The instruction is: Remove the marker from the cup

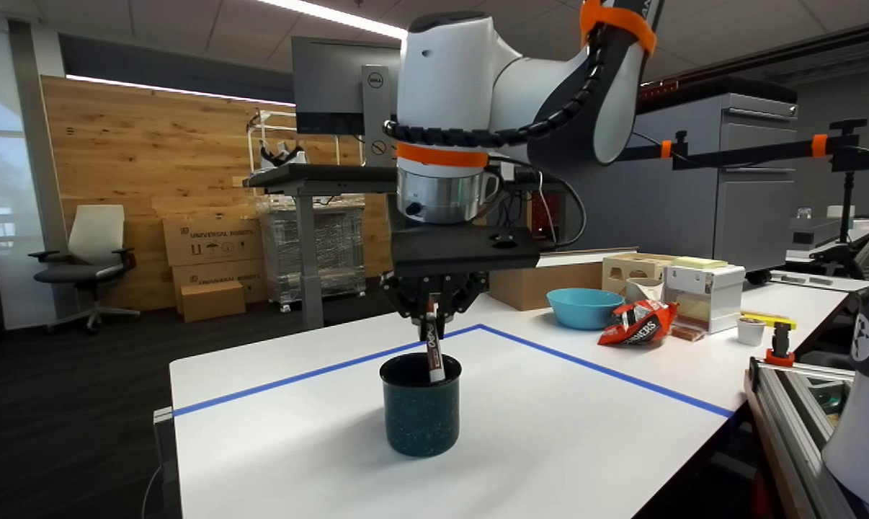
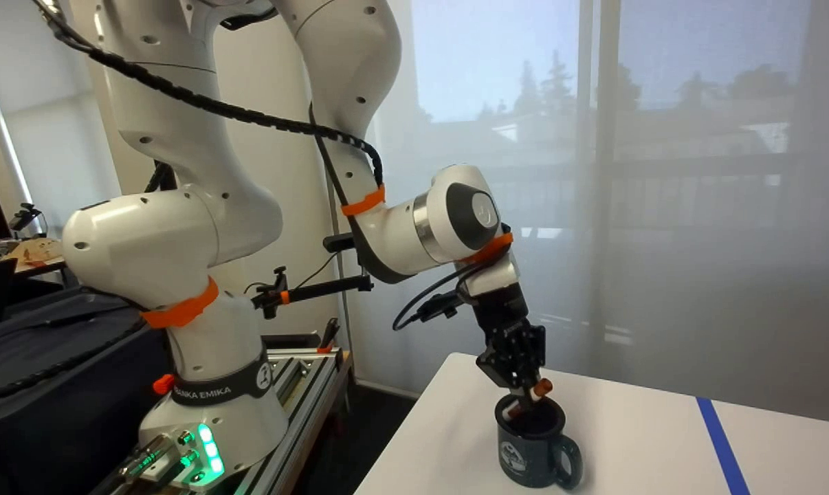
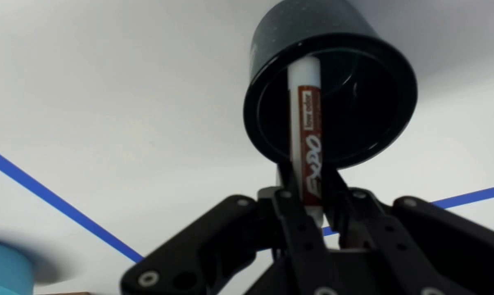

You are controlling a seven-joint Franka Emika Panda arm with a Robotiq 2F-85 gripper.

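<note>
there is one marker (image 3: 306,131), one dark cup (image 1: 421,419), one blue bowl (image 1: 584,310).

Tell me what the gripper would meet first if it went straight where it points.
Probably the inside of the cup, touched by the marker held in the gripper; depth in there is unclear.

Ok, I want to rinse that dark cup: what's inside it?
The marker: its white end is inside the cup, its body clamped in the gripper. The marker hides some of the interior; the bottom is too dark to read.
</note>
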